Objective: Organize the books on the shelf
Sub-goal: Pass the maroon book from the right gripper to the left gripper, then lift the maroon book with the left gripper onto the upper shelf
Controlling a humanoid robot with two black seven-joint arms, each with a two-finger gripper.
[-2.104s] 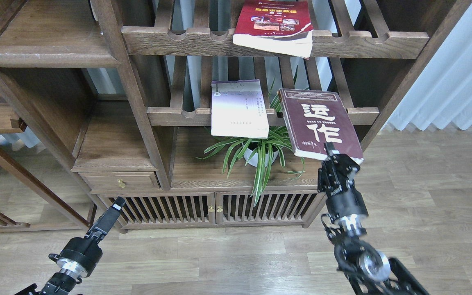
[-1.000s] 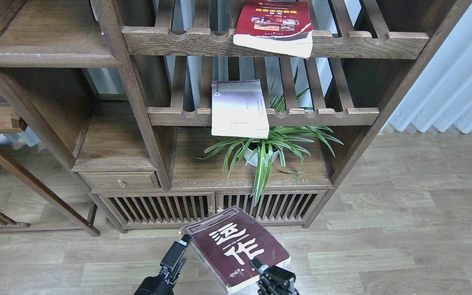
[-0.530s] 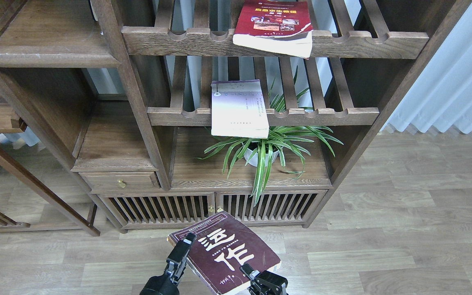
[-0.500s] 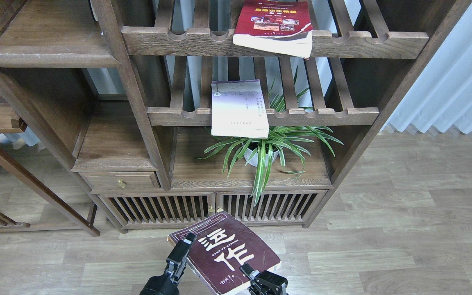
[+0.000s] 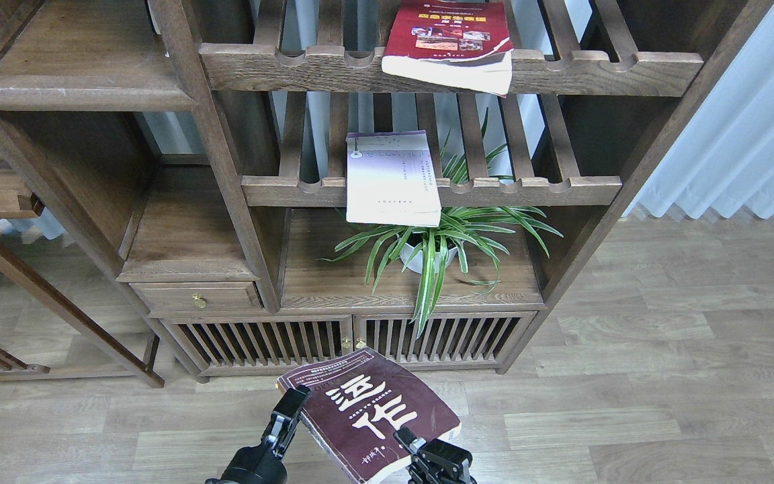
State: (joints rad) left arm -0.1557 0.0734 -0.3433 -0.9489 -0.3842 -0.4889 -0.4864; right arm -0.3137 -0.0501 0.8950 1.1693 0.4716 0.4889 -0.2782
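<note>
The maroon book (image 5: 368, 413) with big white characters is held low at the bottom centre, tilted, above the floor. My right gripper (image 5: 406, 440) grips its near right corner. My left gripper (image 5: 291, 405) is at the book's left edge; whether it clamps the book is unclear. The red book (image 5: 451, 40) lies on the top slatted rack. The cream book (image 5: 392, 178) with a purple top band lies on the middle slatted rack and overhangs its front rail. The shelf (image 5: 78, 99), a solid dark board with white scuffs, is at the upper left and bare.
A potted spider plant (image 5: 427, 249) stands on the cabinet top below the cream book. A low cabinet with slatted doors (image 5: 347, 339) and a small drawer (image 5: 195, 296) sit below. A white curtain (image 5: 750, 134) hangs at the right. Wooden uprights frame each bay.
My right gripper brought the maroon book from the middle rack down to the bottom centre. My left gripper moved in to its left edge. In the last half second the book barely shifted.
</note>
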